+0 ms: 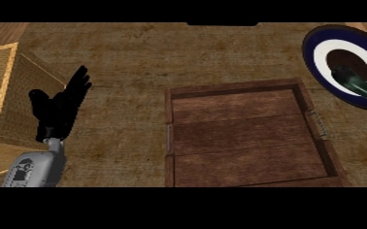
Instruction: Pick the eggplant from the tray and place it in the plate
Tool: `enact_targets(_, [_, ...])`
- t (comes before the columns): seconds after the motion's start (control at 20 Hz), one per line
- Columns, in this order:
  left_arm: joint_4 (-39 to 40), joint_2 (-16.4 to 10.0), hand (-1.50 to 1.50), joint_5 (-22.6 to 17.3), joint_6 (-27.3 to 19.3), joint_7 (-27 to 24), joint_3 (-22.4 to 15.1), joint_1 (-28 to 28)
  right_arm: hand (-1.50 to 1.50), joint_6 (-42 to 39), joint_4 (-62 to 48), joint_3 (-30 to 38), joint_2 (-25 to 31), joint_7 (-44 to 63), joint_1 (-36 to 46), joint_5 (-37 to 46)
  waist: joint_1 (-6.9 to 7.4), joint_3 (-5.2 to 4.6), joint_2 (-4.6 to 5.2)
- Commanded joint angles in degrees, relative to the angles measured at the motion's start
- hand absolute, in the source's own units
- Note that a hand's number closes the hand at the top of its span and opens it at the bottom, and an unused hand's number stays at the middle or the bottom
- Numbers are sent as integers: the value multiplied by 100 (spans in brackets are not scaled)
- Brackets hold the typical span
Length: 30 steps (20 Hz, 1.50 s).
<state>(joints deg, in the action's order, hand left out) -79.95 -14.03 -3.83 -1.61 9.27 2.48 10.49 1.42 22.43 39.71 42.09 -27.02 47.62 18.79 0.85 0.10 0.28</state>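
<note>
A brown wooden tray lies on the counter at centre right, with nothing showing inside it. At the right edge sits a dark blue and white plate, cut off by the frame. A dark eggplant lies in the plate's middle, its greenish stem pointing left. My left hand is at the left, well away from the tray, open with fingers pointing up. My right hand does not show.
A pale woven mat or basket with a light rim covers the counter's far left, partly behind my left hand. Brown textured counter runs above and left of the tray. A dark object sits at the top edge.
</note>
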Motion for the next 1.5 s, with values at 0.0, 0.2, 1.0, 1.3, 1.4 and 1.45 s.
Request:
enact_targets(0.0, [-184,-17,0,-3,49,-168,32,-431,-150,-601,-64,437,320,509,171,-597,-34,-9,-41])
enact_targets(0.2, [22,-38,0,42,-35,115,67,112,-150,-1542,-508,740,307,998,194,-1099,-72,-3,-24])
enact_targets(1.0, [208,17,0,-12,294,-239,205,-44,-150,-2273,-848,703,772,-346,-1152,-1526,42,7,27])
enact_targets(1.3, [-237,96,0,41,203,114,105,-182,-150,-2352,-1051,671,1104,-76,-1160,-1587,86,12,24])
enact_targets(1.4, [-116,91,0,26,219,109,151,-36,-150,-2372,-1022,644,1012,-497,-1471,-1573,62,14,29])
enact_targets(1.45, [-106,120,0,31,166,266,141,190,-150,-2349,-1061,578,1052,-309,-1341,-1525,70,15,35])
